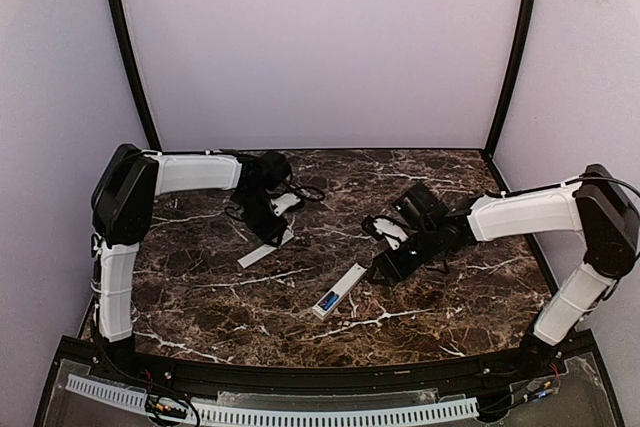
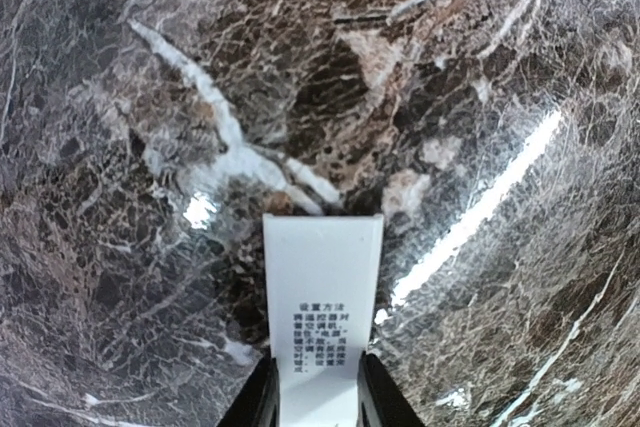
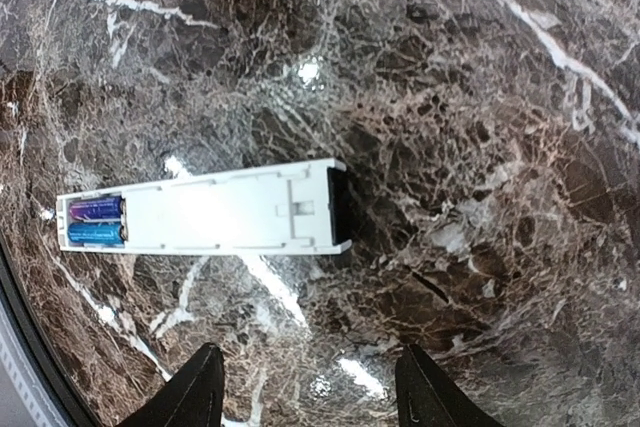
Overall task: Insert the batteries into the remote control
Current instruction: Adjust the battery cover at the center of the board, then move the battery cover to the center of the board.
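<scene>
Hanging open beside the remote control (image 3: 205, 212), the right gripper (image 3: 310, 392) is idling while the left gripper (image 2: 318, 397) is pinching the light-looking, stiff cover (image 2: 322, 277) by its long edges.

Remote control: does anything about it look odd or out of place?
The remote control is uncovered: one purple and one blue battery lie exposed at one end. Its white back cover lies apart on the table, between the left fingers.

Two batteries (image 3: 97, 233) (one purple, one blue), one remote control (image 3: 230, 212), one white cover (image 2: 322, 297).
</scene>
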Robot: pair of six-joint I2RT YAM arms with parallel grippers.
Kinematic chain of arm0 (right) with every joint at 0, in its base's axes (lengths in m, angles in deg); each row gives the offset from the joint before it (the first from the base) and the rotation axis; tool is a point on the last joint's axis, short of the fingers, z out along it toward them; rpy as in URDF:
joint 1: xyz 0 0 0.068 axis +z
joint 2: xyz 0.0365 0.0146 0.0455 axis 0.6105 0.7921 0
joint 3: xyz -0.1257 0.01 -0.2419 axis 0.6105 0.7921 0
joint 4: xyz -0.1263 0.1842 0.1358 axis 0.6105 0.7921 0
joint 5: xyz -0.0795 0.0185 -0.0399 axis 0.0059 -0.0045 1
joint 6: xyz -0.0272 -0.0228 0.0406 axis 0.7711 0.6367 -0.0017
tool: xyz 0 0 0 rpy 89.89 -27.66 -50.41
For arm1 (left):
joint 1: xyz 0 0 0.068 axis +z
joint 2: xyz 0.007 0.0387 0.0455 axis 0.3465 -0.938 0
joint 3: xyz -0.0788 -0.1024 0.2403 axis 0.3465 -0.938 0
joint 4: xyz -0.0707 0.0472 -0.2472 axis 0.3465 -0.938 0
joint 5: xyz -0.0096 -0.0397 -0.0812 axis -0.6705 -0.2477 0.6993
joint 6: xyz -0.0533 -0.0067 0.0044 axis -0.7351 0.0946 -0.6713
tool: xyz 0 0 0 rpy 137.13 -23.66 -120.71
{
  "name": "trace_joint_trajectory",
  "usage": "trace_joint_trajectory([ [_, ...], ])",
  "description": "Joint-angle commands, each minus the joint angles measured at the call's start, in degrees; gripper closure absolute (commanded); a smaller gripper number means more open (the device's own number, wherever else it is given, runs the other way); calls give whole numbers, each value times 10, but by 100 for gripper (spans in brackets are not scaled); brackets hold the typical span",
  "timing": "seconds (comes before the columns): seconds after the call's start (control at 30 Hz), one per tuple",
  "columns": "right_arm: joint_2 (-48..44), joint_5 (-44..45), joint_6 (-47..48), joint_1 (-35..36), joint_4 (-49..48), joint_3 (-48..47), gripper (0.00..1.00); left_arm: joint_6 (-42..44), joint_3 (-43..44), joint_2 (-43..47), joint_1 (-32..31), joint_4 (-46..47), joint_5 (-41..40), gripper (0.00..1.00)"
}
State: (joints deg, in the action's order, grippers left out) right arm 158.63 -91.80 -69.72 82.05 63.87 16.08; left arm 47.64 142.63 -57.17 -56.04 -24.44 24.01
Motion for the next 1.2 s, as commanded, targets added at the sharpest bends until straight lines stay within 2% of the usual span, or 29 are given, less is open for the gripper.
trace_joint_trajectory([
  [0.0, -16, -24, -10, -8, -14, 21, 42, -49, -18, 12, -19, -32, 12, 76],
  [0.07, -22, -28, -12, -10, -18, 24, 42, -59, -21, 23, -28, -21, 19, 76],
  [0.13, -25, -30, -12, -12, -18, 22, 42, -72, -23, 33, -35, -13, 13, 71],
  [0.23, -27, -39, -13, -16, -22, 16, 41, -90, -41, 54, -35, 7, 16, 62],
  [0.33, -28, -52, -13, -22, -25, 0, 35, -110, -61, 79, -30, 17, -3, 49],
  [0.47, -17, -62, -8, -32, -23, -39, 29, -130, -94, 98, -17, 20, -22, 43],
  [0.6, 13, -59, 5, -34, -8, -86, 27, -132, -140, 116, -12, 32, -20, 40],
  [0.8, 49, -72, 13, -42, 2, -132, 26, -124, -190, 122, -15, 70, 24, 40],
  [0.93, 55, -85, 23, -52, 9, -144, 27, -127, -205, 118, -38, 88, 45, 47],
  [1.07, 51, -81, 43, -60, 23, -150, 27, -130, -211, 108, -91, 104, 76, 53],
  [1.17, 50, -78, 49, -62, 28, -150, 27, -140, -221, 105, -111, 126, 96, 62],
])
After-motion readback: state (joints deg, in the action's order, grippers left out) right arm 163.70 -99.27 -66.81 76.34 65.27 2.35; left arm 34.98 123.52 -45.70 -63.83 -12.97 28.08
